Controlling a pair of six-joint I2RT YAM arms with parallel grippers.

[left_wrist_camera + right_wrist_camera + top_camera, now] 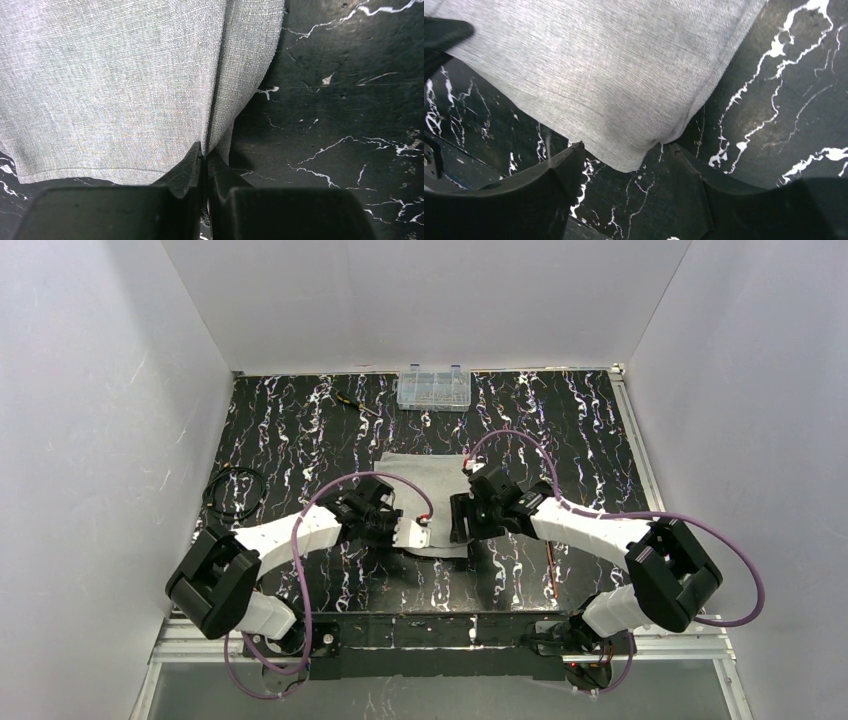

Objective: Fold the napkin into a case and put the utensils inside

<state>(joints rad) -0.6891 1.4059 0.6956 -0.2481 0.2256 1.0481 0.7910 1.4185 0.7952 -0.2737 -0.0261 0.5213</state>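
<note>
The napkin [425, 480] lies at the centre of the table [290, 430], partly folded. Its far portion is flat on the surface and its near edge sits between the two grippers. The left gripper [204, 159] is at the near-left corner of the napkin. Its jaws are pressed together on a pinched ridge of cloth, with no gap visible between them. In the left wrist view a crease runs up the fabric from that pinch point, with a wide panel of cloth on one side and a narrower panel on the other. The right gripper [625, 150] is at the near-right part of the napkin, just beside the left gripper. Its jaws are spread wide and it holds nothing. One rounded corner of the cloth lies in the gap between the two fingers [551, 180], clear of both pads. Whether that corner rests on the table or hangs slightly above it cannot be determined. A thin copper-brown utensil [556, 562] lies on the table near the right arm, well apart from the napkin; its type is too small to identify. At the far edge of the table stands a clear box [433, 388] with compartments. A screwdriver [356, 403] lies just to its left. A coiled black cable [232, 495] rests at the left edge of the table, beside the left arm.
</note>
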